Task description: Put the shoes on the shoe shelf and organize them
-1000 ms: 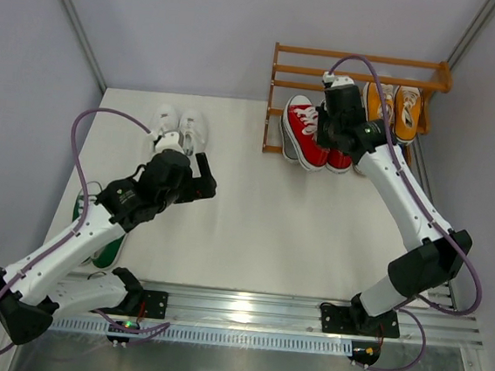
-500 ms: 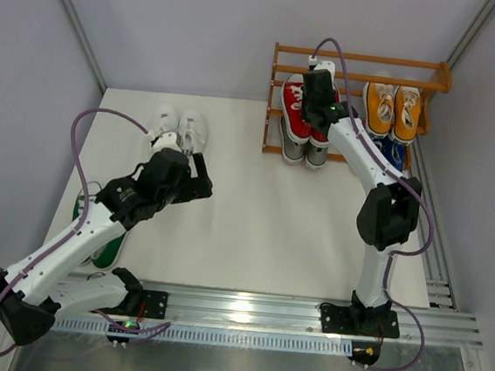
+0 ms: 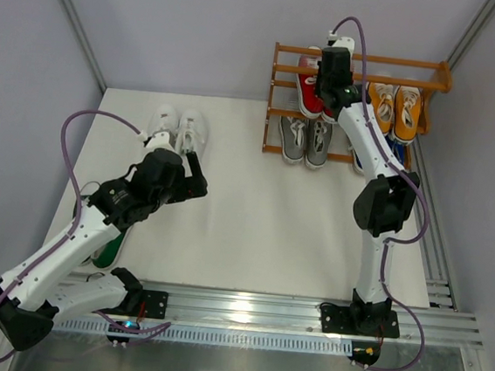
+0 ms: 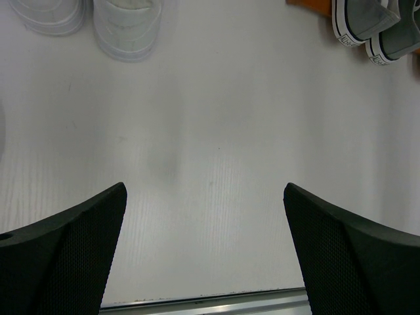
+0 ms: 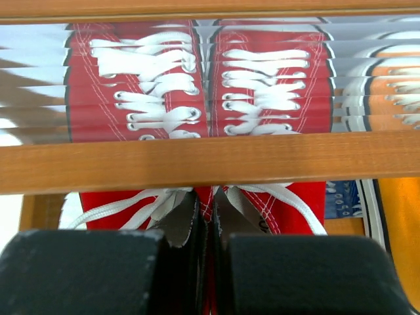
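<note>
The wooden shoe shelf (image 3: pixel 433 77) stands at the back right. My right gripper (image 3: pixel 326 98) is shut on the inner collars of the red pair (image 3: pixel 307 86), holding both shoes together inside the shelf's left half, above the grey pair (image 3: pixel 305 140) on the bottom tier. In the right wrist view the red shoes (image 5: pixel 197 85) lie behind a slat (image 5: pixel 210 164), with my gripper (image 5: pixel 211 226) pinching them. The orange pair (image 3: pixel 393 107) sits on the shelf's right half, with blue shoes (image 3: pixel 398 153) below. My left gripper (image 3: pixel 195 170) is open and empty over the table, near the white pair (image 3: pixel 179 126).
A green shoe (image 3: pixel 111 250) lies partly hidden under my left arm near the left wall. The left wrist view shows the white pair (image 4: pixel 125 29) at top left, the grey pair (image 4: pixel 377 29) at top right, and a metal rail (image 4: pixel 210 303) along the table's near edge.
My right arm has carried the red pair from in front of the shelf into the shelf, uncovering the grey pair. My left gripper has shifted slightly left.
</note>
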You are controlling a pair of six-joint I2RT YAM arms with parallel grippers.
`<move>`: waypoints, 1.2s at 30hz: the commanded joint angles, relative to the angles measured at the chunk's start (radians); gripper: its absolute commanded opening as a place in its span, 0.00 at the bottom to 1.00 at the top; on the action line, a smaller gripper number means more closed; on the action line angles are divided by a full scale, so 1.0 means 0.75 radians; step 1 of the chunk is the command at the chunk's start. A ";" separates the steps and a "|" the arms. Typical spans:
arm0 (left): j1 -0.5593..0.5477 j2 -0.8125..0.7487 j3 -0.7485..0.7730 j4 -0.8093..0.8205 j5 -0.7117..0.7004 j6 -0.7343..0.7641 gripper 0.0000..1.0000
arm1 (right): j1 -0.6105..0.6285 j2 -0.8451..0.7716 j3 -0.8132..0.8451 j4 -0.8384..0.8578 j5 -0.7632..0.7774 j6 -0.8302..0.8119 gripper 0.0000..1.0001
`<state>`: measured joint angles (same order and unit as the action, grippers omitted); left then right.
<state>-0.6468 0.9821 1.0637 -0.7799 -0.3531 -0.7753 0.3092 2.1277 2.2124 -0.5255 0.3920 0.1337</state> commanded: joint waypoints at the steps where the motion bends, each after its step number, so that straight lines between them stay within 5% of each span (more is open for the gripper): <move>1: 0.014 0.014 0.034 0.005 -0.022 0.003 1.00 | -0.017 -0.043 0.120 0.214 0.013 -0.002 0.04; 13: 0.042 0.016 0.022 -0.038 -0.092 0.003 1.00 | -0.020 -0.012 0.047 0.208 -0.060 0.034 0.08; 14: 0.044 0.012 0.018 -0.040 -0.098 0.003 1.00 | -0.022 -0.018 0.038 0.202 -0.058 0.038 0.16; 15: 0.048 0.010 0.005 -0.042 -0.106 0.003 1.00 | -0.022 -0.031 0.028 0.202 -0.062 0.047 0.39; 17: 0.061 0.004 -0.007 -0.044 -0.108 0.003 1.00 | -0.020 -0.057 -0.017 0.212 -0.073 0.049 0.54; 18: 0.067 -0.002 -0.017 -0.044 -0.110 0.005 1.00 | -0.022 -0.074 -0.039 0.232 -0.079 0.049 0.74; 20: 0.079 -0.005 -0.021 -0.048 -0.116 0.013 0.99 | -0.020 -0.143 -0.117 0.257 -0.093 0.049 0.96; 21: 0.083 -0.009 -0.021 -0.054 -0.124 0.017 1.00 | -0.020 -0.172 -0.143 0.271 -0.099 0.059 1.00; 30: 0.250 0.042 0.028 -0.209 -0.192 0.129 1.00 | 0.256 -0.897 -0.859 0.400 -0.081 0.002 1.00; 36: 0.674 0.279 0.052 -0.383 -0.016 0.293 1.00 | 0.499 -1.157 -1.135 0.198 -0.032 0.085 1.00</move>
<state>-0.2523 1.1351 1.0782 -0.9600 -0.4259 -0.6468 0.6563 1.2896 1.4345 -0.3107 0.3225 0.1627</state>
